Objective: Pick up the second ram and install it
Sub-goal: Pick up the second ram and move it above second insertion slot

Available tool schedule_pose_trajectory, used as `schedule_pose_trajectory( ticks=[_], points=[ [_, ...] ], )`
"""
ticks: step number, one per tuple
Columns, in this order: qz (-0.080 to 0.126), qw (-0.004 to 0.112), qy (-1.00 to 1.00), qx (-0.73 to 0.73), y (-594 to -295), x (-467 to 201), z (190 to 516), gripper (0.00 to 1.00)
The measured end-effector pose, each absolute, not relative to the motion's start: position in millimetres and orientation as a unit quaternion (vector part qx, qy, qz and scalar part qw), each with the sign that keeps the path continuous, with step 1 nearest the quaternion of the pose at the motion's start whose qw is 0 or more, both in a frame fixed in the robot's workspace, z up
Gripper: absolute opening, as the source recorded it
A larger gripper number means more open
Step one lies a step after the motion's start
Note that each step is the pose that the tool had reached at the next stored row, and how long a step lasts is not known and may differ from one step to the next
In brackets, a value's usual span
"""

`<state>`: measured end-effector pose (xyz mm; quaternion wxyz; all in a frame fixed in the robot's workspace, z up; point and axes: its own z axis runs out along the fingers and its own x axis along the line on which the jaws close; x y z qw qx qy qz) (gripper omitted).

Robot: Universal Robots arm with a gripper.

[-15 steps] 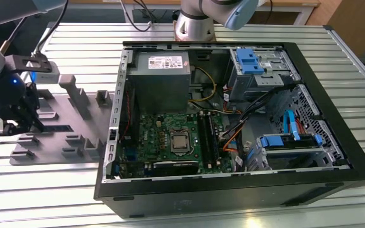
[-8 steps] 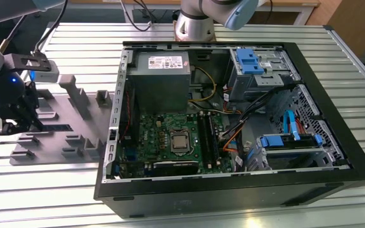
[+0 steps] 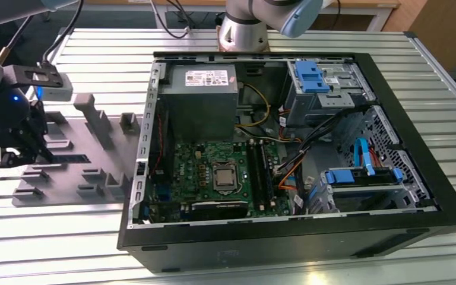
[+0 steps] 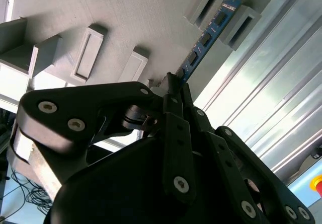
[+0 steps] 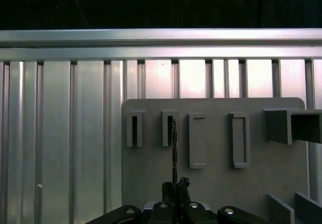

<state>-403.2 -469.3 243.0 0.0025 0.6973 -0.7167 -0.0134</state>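
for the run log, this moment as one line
gripper: shut on long flat blue ram stick | place: at grey slotted holder tray | seated or lifted: cannot tell

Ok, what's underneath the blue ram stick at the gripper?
The grey slotted holder lies under the second ram, its far end by two raised slots. The gripper, shut on the stick, covers its near end and whatever is beneath.

- Arm base (image 3: 242, 32) — a silver-grey cylinder, with a pale blue cap (image 3: 301, 18) on the joint above it.
- End effector (image 4: 173, 85) — matte black linkage bars with rounded ends, pinned by bright round screw heads (image 4: 181, 184).
- Grey camera box (image 3: 50, 84) at the wrist, fed by thin black cables (image 3: 66, 28); a small blue light (image 3: 14, 98) glows on the dark wrist body.
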Motion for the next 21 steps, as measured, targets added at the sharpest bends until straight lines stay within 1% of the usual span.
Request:
schedule_pose_trajectory(
  ticks=[21],
  points=[
    [-0.013, 0.002, -0.717, 0.697, -469.3, -403.2, 250.9, 0.14]
  ],
)
